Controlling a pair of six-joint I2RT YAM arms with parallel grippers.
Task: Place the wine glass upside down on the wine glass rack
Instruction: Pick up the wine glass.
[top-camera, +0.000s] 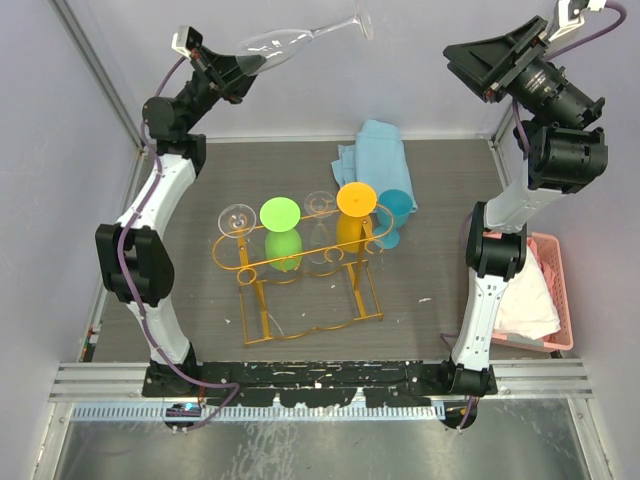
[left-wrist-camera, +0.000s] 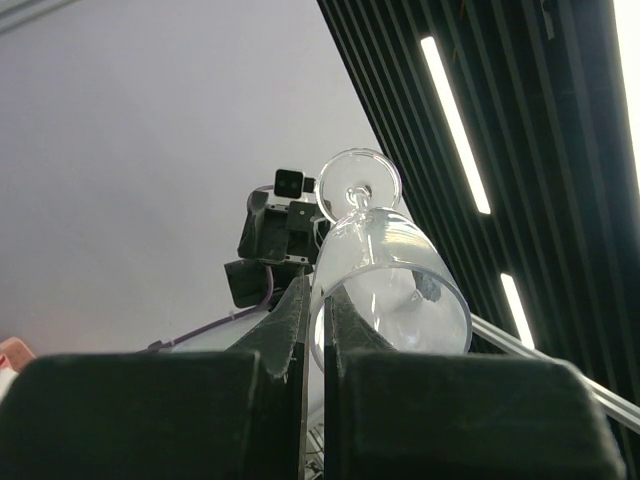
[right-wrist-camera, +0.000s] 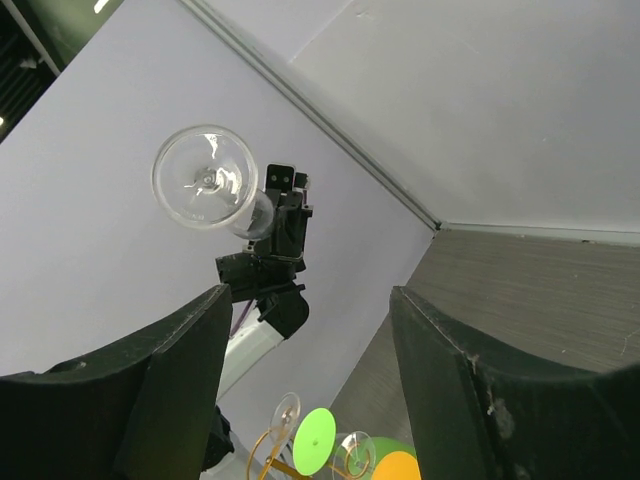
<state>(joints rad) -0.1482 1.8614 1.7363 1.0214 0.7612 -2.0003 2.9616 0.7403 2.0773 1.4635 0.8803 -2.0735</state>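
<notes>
Overhead, you see the left arm reared high with its left claw (top-camera: 250, 66) pinched on the bowl of the clear wine glass (top-camera: 290, 42). The glass lies nearly level in the air, its foot pointing right, well above and behind the wine glass rack (top-camera: 300, 262). The rack stands mid-table (top-camera: 200, 180) and carries two clear glasses, a green glass (top-camera: 281, 214) and an orange glass (top-camera: 357, 198), all bowl-down. A blue glass (top-camera: 393, 214) sits at the rack's right end; you cannot tell whether it hangs there. A light blue cloth (top-camera: 375, 155) lies behind, and a pink basket (top-camera: 548, 290) is at the right edge. The right claw (top-camera: 478, 68) is raised too, well apart from the glass.

On the left wrist view, the left claw (left-wrist-camera: 318, 298) is almost closed, its fingers (left-wrist-camera: 290, 320) nipping the rim wall of the wine glass (left-wrist-camera: 395, 270), whose stem and foot point away from you.

From the right wrist view, the right claw (right-wrist-camera: 308, 296) gapes wide and holds nothing. Beyond it, the wine glass (right-wrist-camera: 205, 178) shows foot-on in the left claw (right-wrist-camera: 272, 222), and the hung glasses peek in at the bottom edge.
</notes>
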